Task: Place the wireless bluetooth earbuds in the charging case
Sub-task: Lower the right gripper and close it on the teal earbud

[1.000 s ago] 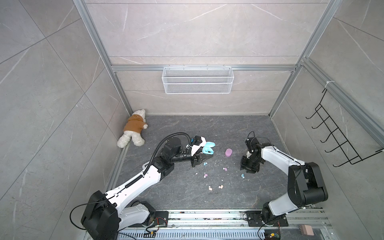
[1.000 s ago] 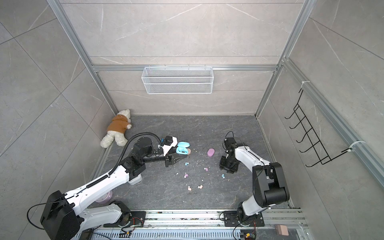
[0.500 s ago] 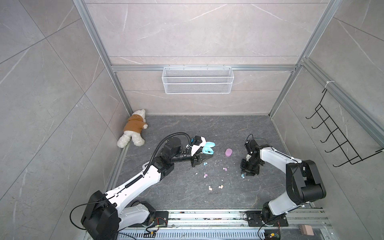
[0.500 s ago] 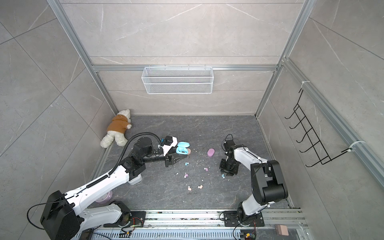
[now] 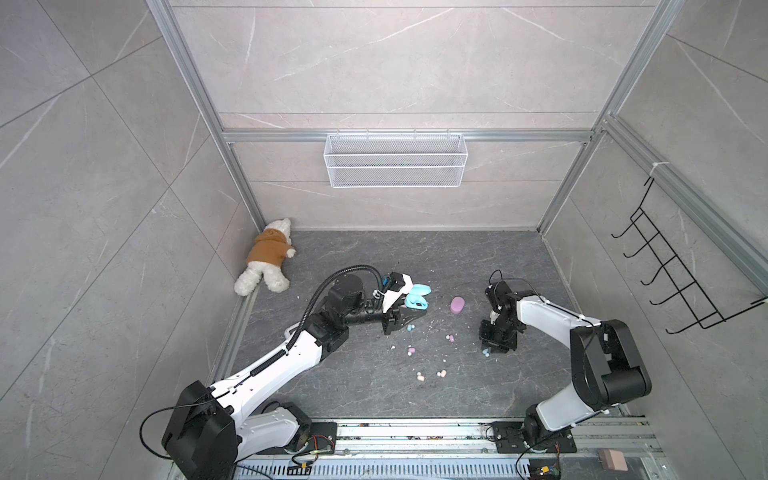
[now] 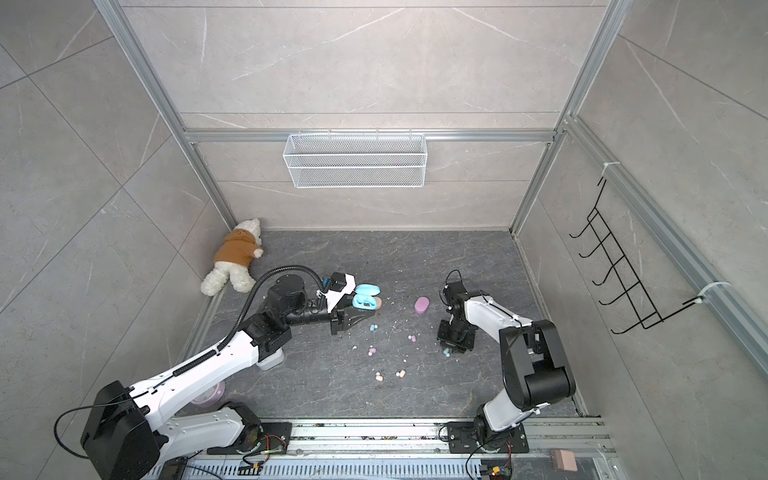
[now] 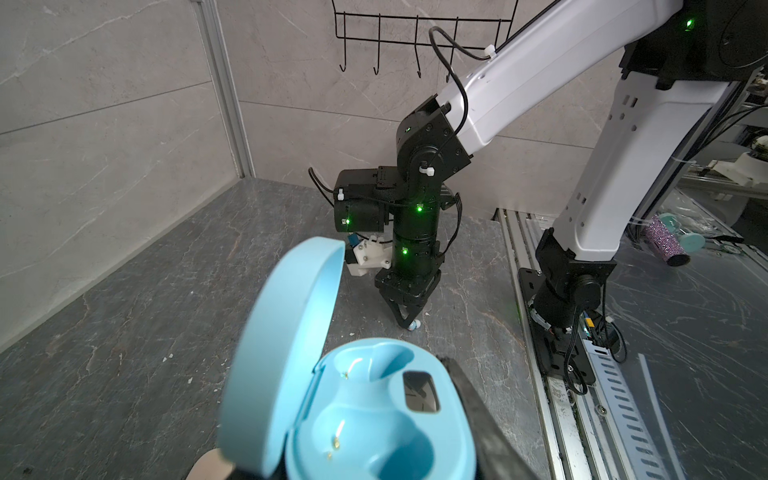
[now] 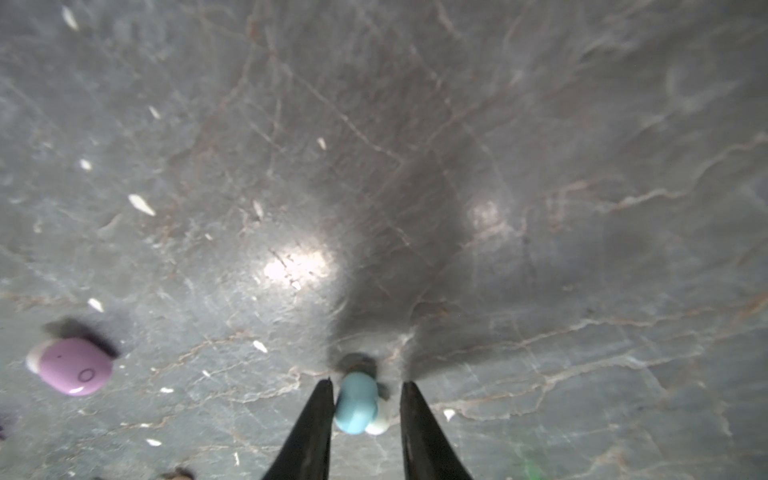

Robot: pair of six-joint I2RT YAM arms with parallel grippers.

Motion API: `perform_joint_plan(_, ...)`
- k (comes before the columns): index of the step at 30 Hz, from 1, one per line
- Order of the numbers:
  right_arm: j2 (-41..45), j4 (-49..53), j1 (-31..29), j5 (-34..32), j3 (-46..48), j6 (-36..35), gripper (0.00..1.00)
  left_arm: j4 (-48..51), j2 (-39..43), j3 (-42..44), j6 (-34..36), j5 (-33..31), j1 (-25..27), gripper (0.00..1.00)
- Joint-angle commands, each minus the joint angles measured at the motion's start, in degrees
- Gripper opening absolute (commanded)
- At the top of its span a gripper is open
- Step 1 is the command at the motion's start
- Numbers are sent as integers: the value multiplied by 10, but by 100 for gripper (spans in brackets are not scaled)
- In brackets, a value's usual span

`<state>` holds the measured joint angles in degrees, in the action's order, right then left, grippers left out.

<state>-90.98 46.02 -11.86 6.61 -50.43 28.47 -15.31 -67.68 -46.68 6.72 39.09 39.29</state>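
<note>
Obs: right jaws narrow, straddling blue bud (image 8: 356,403) on tabletop (image 8: 540,208); one touches it, gap at the other. Meanwhile left jaws clamp open case (image 7: 374,415), well apart. Risk: off-centre closing rolls the rounded bud sideways, or pinches its edge and squirts it out.

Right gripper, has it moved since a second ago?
Yes. The right gripper has come down, away from the lilac case, and now straddles a light blue earbud.
</note>
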Motion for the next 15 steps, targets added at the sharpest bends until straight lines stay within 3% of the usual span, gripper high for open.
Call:
perform_joint_plan(1, 3, -6, -8, -17, 8, -4, 30, -12, 5, -11, 8, 7, 3, 14)
perform_joint_plan(15, -14, -2, -27, -28, 8, 1, 27, -11, 6, -12, 8, 6, 4, 14)
